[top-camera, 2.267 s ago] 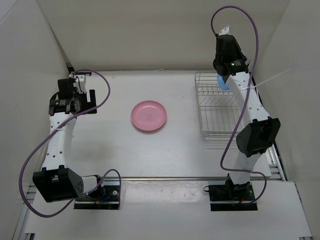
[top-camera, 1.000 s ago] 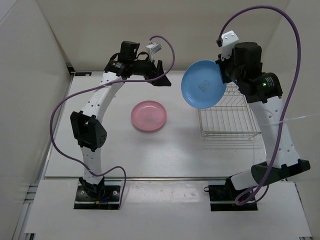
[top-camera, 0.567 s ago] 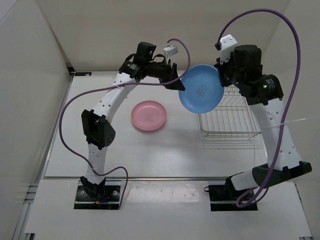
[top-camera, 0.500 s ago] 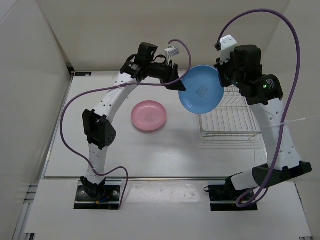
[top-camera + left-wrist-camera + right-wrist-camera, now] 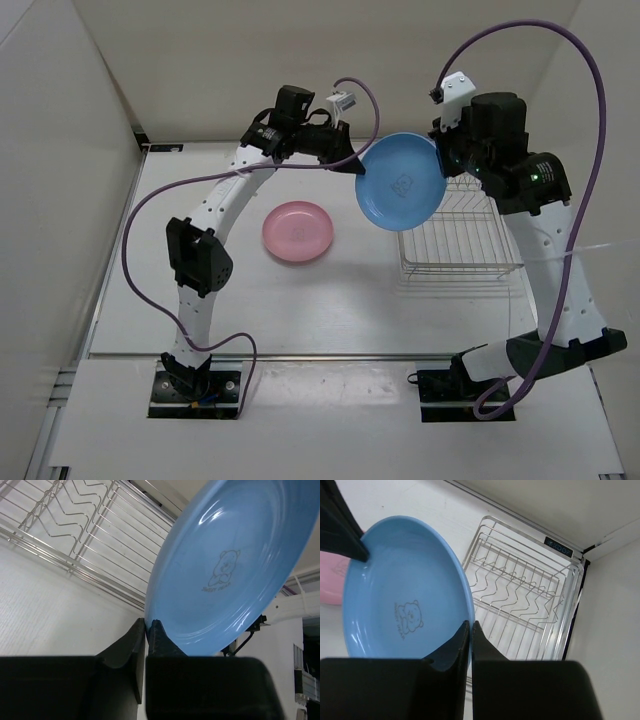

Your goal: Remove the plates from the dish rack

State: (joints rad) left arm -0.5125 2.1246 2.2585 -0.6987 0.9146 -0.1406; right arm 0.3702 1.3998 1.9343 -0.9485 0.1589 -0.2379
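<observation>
left fingers (image 5: 125, 650) and right fingers (image 5: 487, 649) clamp the blue plate (image 5: 402, 183) by its rim (pink plate (image 5: 298, 231) flat on the table (image 5: 300, 305)).

Fixed camera high at the near edge, looking down on the whole table (image 5: 300, 310), wrist cameras close on the light blue plate (image 5: 230, 565) from opposite rims, dish rack (image 5: 520, 595) in all three.
</observation>
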